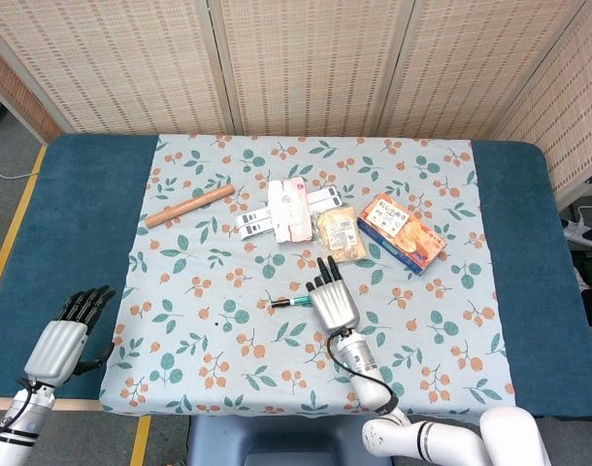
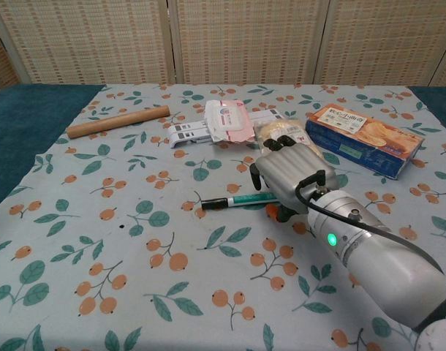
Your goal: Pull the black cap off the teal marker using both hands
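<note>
Right hand [image 2: 290, 173] over marker [image 2: 237, 199]; wipes pack [image 2: 228, 120] behind; dowel [image 2: 118, 121] far left.

Woven reed folding screen [image 1: 306, 63] across the back, table [image 1: 73, 223] topped in dark teal, floral tablecloth [image 1: 199, 340] with orange berries and green leaves, grey floor [image 1: 5, 175] at left, yellow floor line [image 1: 10, 243], even diffuse light
</note>
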`<state>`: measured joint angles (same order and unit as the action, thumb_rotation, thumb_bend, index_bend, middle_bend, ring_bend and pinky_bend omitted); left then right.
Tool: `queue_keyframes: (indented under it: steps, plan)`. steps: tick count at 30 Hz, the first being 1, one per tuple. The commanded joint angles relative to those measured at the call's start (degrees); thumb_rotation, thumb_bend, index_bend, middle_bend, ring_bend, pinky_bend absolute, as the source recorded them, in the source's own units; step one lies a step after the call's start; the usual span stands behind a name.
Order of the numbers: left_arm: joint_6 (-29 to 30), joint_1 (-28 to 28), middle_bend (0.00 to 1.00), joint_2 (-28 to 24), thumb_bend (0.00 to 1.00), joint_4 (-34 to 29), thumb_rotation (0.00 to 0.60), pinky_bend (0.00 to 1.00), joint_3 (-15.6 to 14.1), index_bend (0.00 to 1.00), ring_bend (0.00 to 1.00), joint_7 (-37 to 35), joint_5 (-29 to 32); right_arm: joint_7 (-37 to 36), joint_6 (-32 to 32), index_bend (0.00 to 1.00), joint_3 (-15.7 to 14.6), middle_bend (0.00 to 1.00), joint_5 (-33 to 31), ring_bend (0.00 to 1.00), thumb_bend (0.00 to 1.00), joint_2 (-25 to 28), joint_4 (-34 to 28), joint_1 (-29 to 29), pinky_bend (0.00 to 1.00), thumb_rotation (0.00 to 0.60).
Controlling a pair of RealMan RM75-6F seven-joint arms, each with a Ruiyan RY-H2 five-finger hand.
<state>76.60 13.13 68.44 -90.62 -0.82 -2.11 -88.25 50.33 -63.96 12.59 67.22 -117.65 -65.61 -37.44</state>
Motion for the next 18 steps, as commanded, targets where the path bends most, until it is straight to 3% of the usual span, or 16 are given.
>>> queue_keyframes:
  steps: [1,18]
  plan:
    - [-0.1,0.0,0.00,0.0,0.38,0.0,0.600,0.06,0.1,0.00,0.00,0.1,0.1,0.2,0.2,0.40,-0.2,0.39,-0.2,0.02,0.27,-0.7,0.8,-0.4,0.00,0.600]
    - [-0.3,0.1,0.00,-0.2,0.37,0.1,0.600,0.06,0.1,0.00,0.00,-0.4,-0.1,0.3,-0.5,0.52,-1.3,0.47,0.0,0.09,0.27,-3.4,4.4,-0.8,0.00,0.600]
